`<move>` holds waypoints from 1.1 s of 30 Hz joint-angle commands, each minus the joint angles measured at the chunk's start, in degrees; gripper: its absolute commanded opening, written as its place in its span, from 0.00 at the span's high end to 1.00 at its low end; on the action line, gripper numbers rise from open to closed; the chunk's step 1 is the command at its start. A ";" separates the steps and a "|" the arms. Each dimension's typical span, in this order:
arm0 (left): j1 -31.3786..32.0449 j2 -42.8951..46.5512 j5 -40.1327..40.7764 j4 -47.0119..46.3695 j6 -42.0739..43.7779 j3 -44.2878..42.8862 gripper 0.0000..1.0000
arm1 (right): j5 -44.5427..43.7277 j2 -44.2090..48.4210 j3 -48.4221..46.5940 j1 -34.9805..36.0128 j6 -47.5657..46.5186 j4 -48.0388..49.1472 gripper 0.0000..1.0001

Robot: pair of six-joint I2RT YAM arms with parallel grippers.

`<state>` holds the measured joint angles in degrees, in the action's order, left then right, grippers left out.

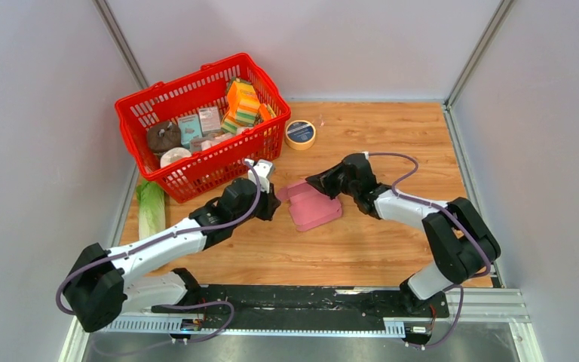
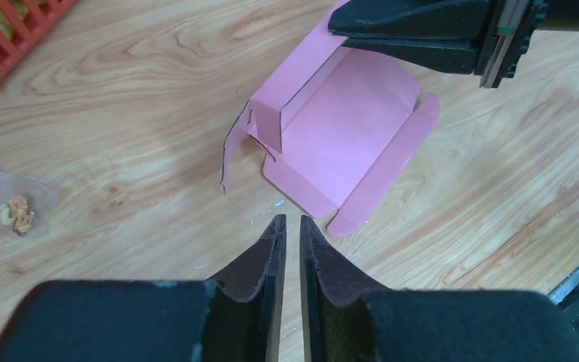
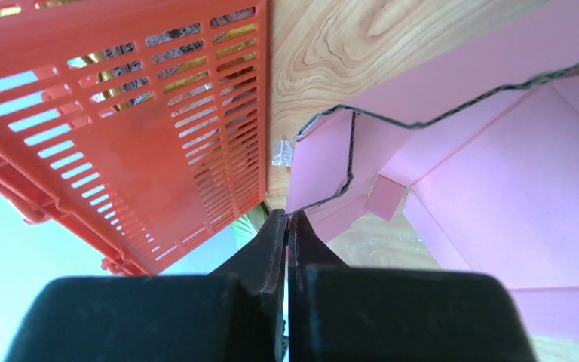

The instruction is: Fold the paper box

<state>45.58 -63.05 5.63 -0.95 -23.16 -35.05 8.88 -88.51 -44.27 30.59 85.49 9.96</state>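
Now the right gripper (image 3: 288, 217) pinches the paper box (image 2: 347, 128) flap edge; left gripper (image 2: 292, 219), slightly parted, sits just beside.

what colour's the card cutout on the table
Thin card paper box: plain pink, clearest in left wrist view.

I see the paper box (image 1: 315, 205) as a plain pink cut-out of thin card, only partly folded. Its broad main panel lies flat on the wooden table (image 1: 392, 249) near the middle, with a narrow rounded flap flat along one side. The opposite long panel stands up, a notched end flap curling beside it.
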 commanded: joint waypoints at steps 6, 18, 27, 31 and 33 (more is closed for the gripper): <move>-0.23 -3.40 0.08 -0.02 -2.07 -5.20 0.72 | 7.45 -4.74 3.05 -2.99 -10.34 17.71 1.00; -0.14 -9.36 2.02 2.53 -5.84 -8.89 0.74 | 20.27 -14.05 3.67 -7.65 -18.87 30.90 1.00; 0.38 -14.11 4.30 5.07 -5.32 -13.55 0.72 | 27.76 -19.86 5.95 -10.37 -20.19 42.43 0.99; 0.47 -13.95 5.97 6.48 -4.44 -14.52 0.70 | 28.20 -18.72 6.21 -10.37 -21.59 41.46 0.98; 0.47 -13.16 7.99 7.63 -3.65 -14.79 0.63 | 27.94 -17.49 5.60 -10.37 -22.73 39.02 0.98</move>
<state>45.78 -77.19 10.02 4.91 -28.03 -47.48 35.81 -107.09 -39.16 20.32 68.49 50.57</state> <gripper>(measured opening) 0.332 0.019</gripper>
